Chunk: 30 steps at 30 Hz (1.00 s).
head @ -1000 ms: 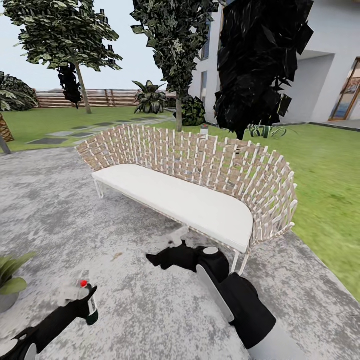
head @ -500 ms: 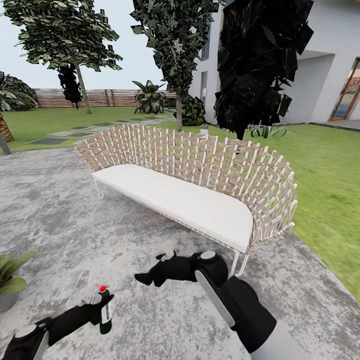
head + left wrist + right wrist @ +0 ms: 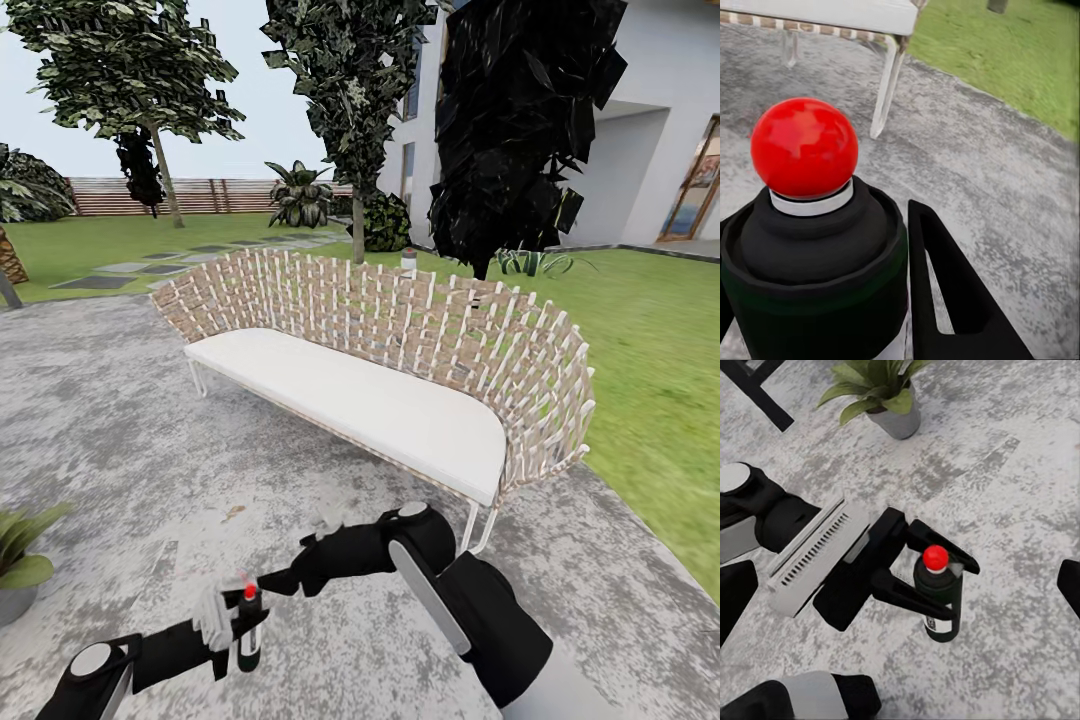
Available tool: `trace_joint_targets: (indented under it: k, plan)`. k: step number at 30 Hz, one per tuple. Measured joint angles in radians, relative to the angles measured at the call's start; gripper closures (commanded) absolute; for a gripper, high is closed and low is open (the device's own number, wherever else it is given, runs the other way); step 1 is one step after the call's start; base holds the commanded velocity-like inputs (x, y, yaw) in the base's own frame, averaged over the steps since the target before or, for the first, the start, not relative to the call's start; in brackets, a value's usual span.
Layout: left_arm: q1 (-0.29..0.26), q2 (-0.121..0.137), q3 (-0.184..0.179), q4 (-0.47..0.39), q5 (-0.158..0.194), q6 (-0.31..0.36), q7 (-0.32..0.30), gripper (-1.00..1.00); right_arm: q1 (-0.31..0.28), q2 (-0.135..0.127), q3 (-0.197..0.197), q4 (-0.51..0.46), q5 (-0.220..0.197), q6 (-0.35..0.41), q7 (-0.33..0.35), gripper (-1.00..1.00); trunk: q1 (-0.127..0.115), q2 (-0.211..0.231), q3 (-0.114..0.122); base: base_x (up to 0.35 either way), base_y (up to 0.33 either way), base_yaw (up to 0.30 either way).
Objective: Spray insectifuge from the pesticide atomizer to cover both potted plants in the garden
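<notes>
Left hand grips atomizer upright — potted plant near, bench probably well apart.

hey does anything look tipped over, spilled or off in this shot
Nothing stands out. The atomizer is upright in the left gripper, the potted plant stands straight, and the sofa sits level on the patio.

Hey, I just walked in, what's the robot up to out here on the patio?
The left gripper holds the pesticide atomizer upright above the grey stone patio, its red tip on top. The right gripper hangs close beside it, holding nothing that I can see. One potted plant in a grey pot stands nearby on the stone, off to the robot's left. A white-cushioned wicker bench sits ahead, with lawn behind it.
</notes>
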State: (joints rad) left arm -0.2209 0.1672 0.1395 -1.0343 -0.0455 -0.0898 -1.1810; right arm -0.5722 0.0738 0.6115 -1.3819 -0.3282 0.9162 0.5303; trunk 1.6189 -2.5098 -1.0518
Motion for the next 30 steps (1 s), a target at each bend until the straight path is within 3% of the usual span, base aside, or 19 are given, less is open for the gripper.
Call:
trace_joint_targets:
  k: [4,9,14,18,30]
  plan:
    - [0.000,0.018,0.001,0.002,0.003,0.000,-0.014,1.00,0.000,0.002,0.026,-0.002,0.009,-0.062,0.000,-1.00,0.000,0.000,0.000,0.000,0.000,0.000]
    - [0.028,0.046,-0.027,0.007,-0.004,-0.019,-0.036,1.00,-0.007,-0.004,0.036,0.007,0.003,-0.062,0.013,-1.00,0.000,0.000,0.000,0.000,0.000,0.000]
    - [0.057,0.022,-0.038,0.035,-0.005,-0.012,-0.037,1.00,-0.007,-0.009,0.031,0.017,0.006,-0.060,0.009,-1.00,0.000,0.000,0.000,0.000,0.000,0.000]
    - [0.080,0.020,-0.037,0.058,-0.005,-0.010,-0.041,1.00,-0.007,-0.007,0.029,0.019,0.004,-0.052,0.008,-1.00,0.000,0.000,0.000,0.000,0.000,0.000]
    - [0.062,0.022,-0.032,0.079,0.008,-0.006,-0.040,1.00,-0.007,-0.005,0.035,0.020,0.008,-0.037,0.008,-1.00,0.000,0.000,0.000,0.000,0.000,0.000]
